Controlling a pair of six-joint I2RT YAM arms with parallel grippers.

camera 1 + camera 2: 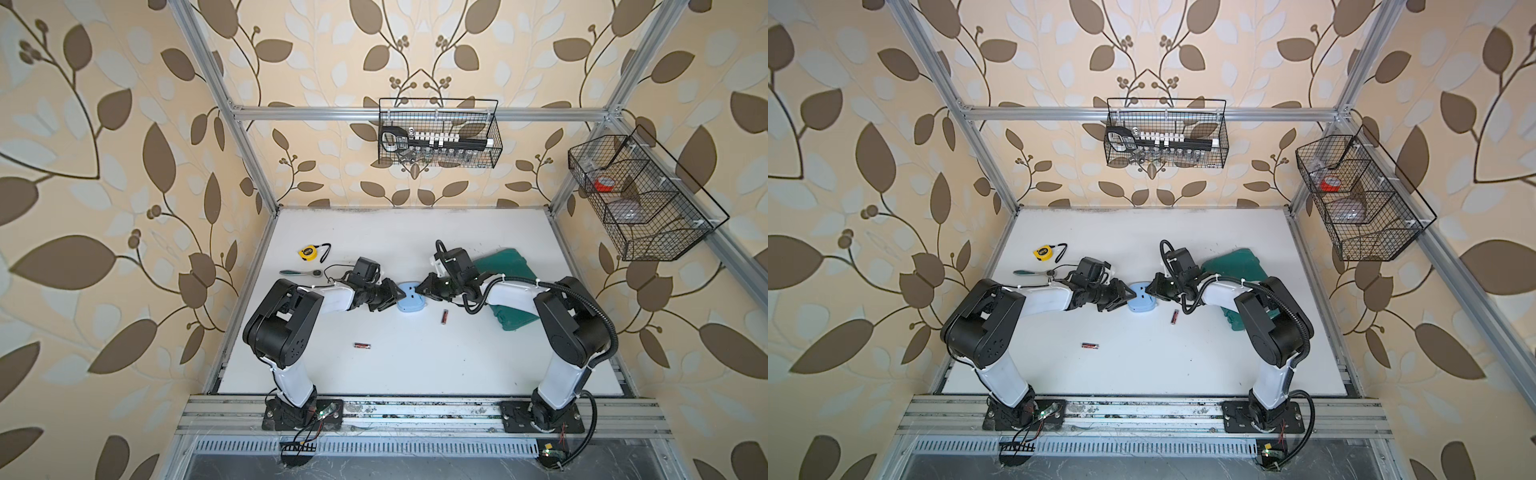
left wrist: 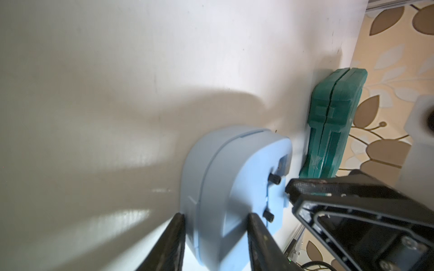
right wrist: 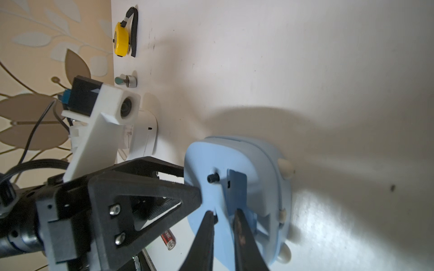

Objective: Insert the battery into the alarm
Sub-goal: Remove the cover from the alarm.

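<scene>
1. The alarm (image 1: 411, 300) lies back side up in the middle of the frame, on the table (image 1: 415, 370).
2. The left gripper (image 1: 397, 296) has its jaws partly open. One jaw is on each side of the alarm, and they hold it.
3. The right gripper (image 3: 224, 223) has its jaws almost closed over a thin blue edge (image 3: 223, 204) on the alarm's back. I cannot tell if they pinch it.
4. Nobody holds a battery. One battery (image 1: 444, 316) lies just to the lower right of the alarm. The other battery (image 1: 362, 345) lies further off, to the lower left.
5. A hard pull by the right gripper could make the alarm slip out of the left jaws, because its shell looks smooth and round.
6. The blue edge is thin, so the right jaws could slide off it and grab nothing.
7. The right arm is close above the near battery. A bump could make it roll away.
</scene>
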